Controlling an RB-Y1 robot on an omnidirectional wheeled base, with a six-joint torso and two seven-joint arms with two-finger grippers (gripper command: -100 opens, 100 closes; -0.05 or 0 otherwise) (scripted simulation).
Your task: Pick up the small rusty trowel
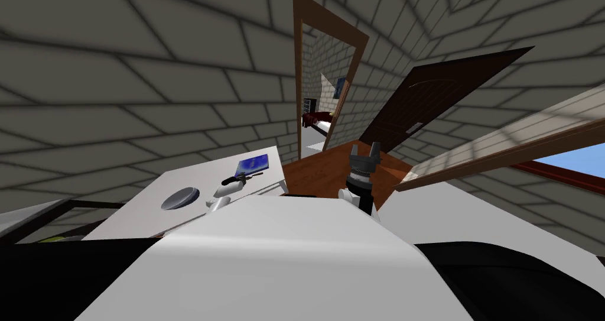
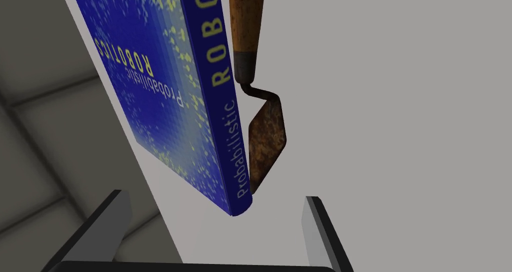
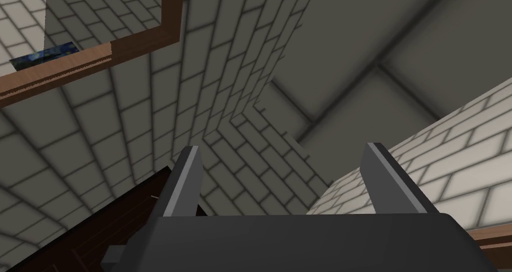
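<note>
right gripper: two thin, light grey blade-shaped right fingers with a paler bevelled edge, mounted on a dark charcoal box body with rounded corners. directly behind the claw: a grey ribbed wrist collar, then a black cylindrical joint, then a white rounded link.

left gripper: identical left fingers, grey face with a black outer edge, on a black body. behind that claw: a dark wrist and a white forearm link.

house, brick walls, wooden door, bed through doorway
</note>
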